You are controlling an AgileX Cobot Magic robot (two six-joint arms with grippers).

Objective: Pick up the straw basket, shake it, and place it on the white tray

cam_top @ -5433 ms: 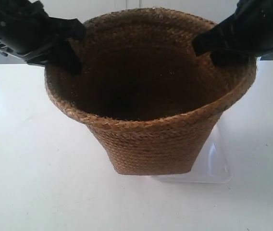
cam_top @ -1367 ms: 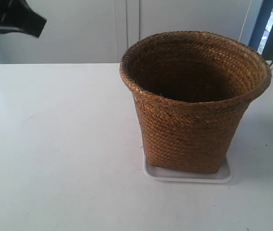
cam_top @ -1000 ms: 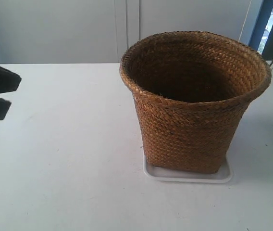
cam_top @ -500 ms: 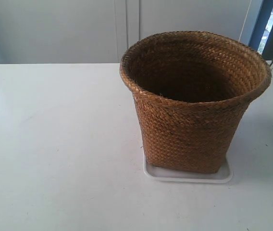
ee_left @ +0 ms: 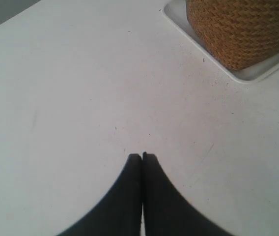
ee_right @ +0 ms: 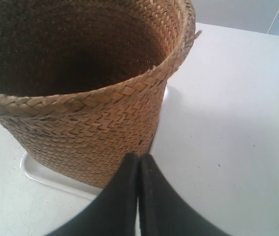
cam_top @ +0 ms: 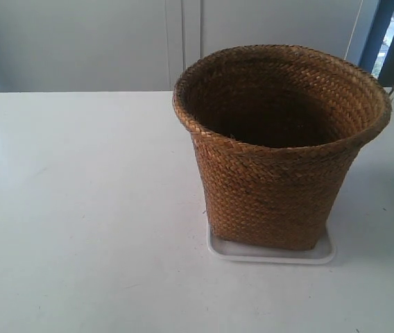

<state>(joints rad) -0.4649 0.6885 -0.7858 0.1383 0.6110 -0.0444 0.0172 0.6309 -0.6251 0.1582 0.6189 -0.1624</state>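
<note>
You see the straw basket (cam_top: 280, 146) standing upright on the white tray (cam_top: 266, 254) on the worktop (cam_top: 79, 208). Your left claw (ee_left: 142, 157) and right claw (ee_right: 138, 157) are pressed together, empty. Expect it light and pliant; grip the flared rim at opposite sides.

Brown woven basket (cam_top: 273, 187), white tray (cam_top: 325, 253)

Coarse, rough-woven straw basket (cam_top: 273, 187), smooth glossy white tray (cam_top: 273, 256) of plastic, matt, faintly speckled white table (cam_top: 79, 208).

The straw basket (cam_top: 273, 187) stands on the white tray (cam_top: 266, 254) — apparently squarely.
</note>
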